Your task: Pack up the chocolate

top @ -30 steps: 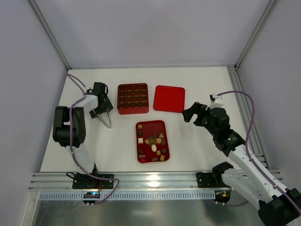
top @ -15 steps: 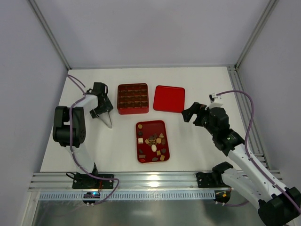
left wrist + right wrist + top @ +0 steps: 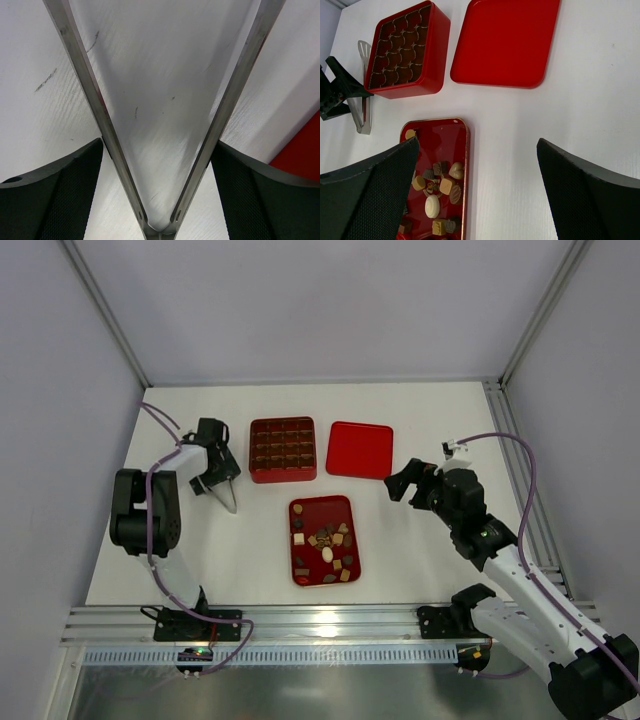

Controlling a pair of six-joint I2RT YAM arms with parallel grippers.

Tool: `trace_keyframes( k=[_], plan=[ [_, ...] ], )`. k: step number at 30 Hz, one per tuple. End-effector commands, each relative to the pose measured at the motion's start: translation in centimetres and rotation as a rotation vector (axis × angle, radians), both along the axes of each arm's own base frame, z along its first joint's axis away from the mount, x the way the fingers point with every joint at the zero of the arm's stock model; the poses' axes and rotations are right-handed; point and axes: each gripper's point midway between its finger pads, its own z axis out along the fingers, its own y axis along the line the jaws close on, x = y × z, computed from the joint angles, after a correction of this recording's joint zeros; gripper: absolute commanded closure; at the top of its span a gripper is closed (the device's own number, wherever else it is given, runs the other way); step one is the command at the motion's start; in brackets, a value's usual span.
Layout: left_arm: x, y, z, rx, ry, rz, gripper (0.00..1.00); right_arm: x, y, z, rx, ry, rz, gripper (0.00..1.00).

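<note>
The chocolate (image 3: 325, 543) lies as several assorted brown, tan and cream pieces (image 3: 439, 186) on a flat red tray (image 3: 300, 508) in the middle of the table. My left gripper (image 3: 214, 476) is at the left, its pads (image 3: 75, 190) pressed against the two arms of metal tongs (image 3: 97, 107). The tongs (image 3: 230, 500) lie low over the table, left of the tray. My right gripper (image 3: 402, 481) hangs open and empty to the right of the tray, its fingers (image 3: 375, 195) wide apart.
A red square box with grid compartments (image 3: 282, 449) stands behind the tray, with its flat red lid (image 3: 360, 449) to its right. Both show in the right wrist view, the box (image 3: 405, 50) and the lid (image 3: 505, 40). White walls enclose the table.
My left gripper and the tongs have stayed in place. My right gripper has stayed where it was. The chocolate has not moved.
</note>
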Motion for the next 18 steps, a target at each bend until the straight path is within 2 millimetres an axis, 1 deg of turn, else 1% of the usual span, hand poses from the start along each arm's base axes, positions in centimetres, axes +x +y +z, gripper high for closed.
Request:
trace_keyframes(
  k=[1, 3, 4, 9, 10, 13, 14, 16, 17, 18],
  plan=[
    [-2.5, -0.8, -2.1, -0.036, 0.091, 0.009, 0.18, 0.4, 0.4, 1.2, 0.033, -0.043, 0.000, 0.00],
    [-2.4, -0.8, -2.0, -0.032, 0.086, 0.009, 0.17, 0.4, 0.4, 1.2, 0.035, -0.040, -0.002, 0.00],
    [-2.4, -1.0, -1.8, -0.033, 0.082, 0.002, 0.25, 0.5, 0.4, 1.2, 0.035, -0.040, 0.000, 0.00],
    [-2.1, -1.3, -1.2, -0.041, 0.074, -0.009, 0.39, 0.6, 0.7, 1.6, 0.047, -0.044, 0.008, 0.00],
    [-2.1, -1.4, -1.0, -0.043, 0.073, -0.011, 0.40, 0.6, 0.7, 1.5, 0.044, -0.042, 0.010, 0.00],
    [-1.6, -1.5, 0.9, -0.045, 0.044, -0.026, 0.41, 0.6, 0.7, 1.6, 0.044, -0.046, 0.011, 0.00],
    [-1.4, -1.6, 2.2, -0.045, 0.017, -0.036, 0.42, 0.5, 0.6, 1.6, 0.044, -0.046, 0.010, 0.00],
    [-1.4, -1.7, 4.0, -0.041, 0.000, -0.060, 0.42, 0.6, 0.7, 1.6, 0.043, -0.047, 0.012, 0.00],
    [-1.4, -1.8, 5.7, -0.046, -0.030, -0.072, 0.41, 0.6, 0.7, 1.6, 0.042, -0.047, 0.012, 0.00],
    [-1.6, -1.9, 6.4, -0.042, -0.038, -0.081, 0.42, 0.6, 0.7, 1.6, 0.042, -0.047, 0.012, 0.00]
  ],
)
